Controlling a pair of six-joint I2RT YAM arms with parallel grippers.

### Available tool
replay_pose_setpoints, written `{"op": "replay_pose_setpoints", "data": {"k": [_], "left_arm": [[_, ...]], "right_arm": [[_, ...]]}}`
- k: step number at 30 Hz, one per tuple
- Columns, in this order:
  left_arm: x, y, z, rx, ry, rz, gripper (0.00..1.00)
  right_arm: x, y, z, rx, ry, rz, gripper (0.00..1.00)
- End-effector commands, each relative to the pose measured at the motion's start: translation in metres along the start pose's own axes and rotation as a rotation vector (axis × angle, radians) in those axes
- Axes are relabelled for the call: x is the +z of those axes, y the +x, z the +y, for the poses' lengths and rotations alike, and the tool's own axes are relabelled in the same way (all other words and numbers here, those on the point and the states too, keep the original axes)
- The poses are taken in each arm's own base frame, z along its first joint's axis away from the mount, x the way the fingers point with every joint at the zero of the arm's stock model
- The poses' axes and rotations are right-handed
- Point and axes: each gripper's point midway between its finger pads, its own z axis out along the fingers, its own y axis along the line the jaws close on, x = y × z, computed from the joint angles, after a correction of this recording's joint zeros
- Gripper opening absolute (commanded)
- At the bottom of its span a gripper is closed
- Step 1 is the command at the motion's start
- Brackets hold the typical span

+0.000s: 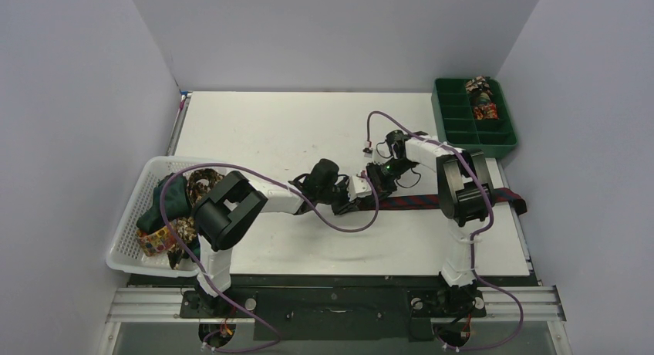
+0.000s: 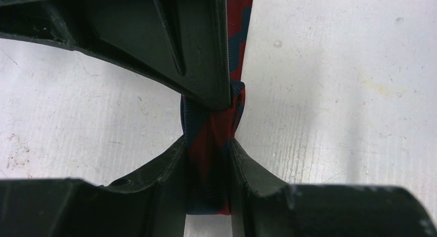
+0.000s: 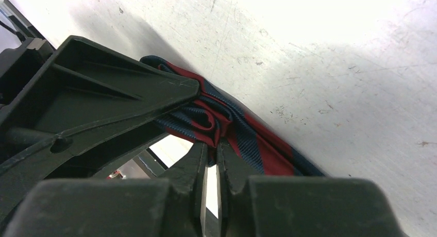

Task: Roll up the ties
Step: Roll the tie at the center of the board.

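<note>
- Stretching across the table [image 1: 308, 131] from centre to its right edge, the striped tie [image 1: 432, 201] could uncoil if either pinch slips on slick fabric.
- The white basket [image 1: 123, 239] holds loose ties [image 1: 173, 208].
- The green tray [image 1: 455, 131] holds rolled ties [image 1: 482, 100] in far-right compartments.
- The left gripper [image 2: 211, 126] and right gripper [image 3: 206, 118] both clamp the tie's started coil.
</note>
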Motion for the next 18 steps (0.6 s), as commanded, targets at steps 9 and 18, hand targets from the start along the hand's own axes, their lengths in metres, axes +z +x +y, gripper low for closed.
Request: {"op": "replay_pose_setpoints", "data": {"k": [9,18], "left_arm": [[-0.020,0.021,-0.012,-0.110,0.049,0.055,0.36],[-0.032,0.010,-0.001,-0.144,-0.019,-0.100,0.68]], "right_arm": [[-0.006,-0.002,-0.044,-0.045,0.188,0.011,0.00],[0.008,0.006,-0.064,-0.043,0.282,0.074,0.00]]}}
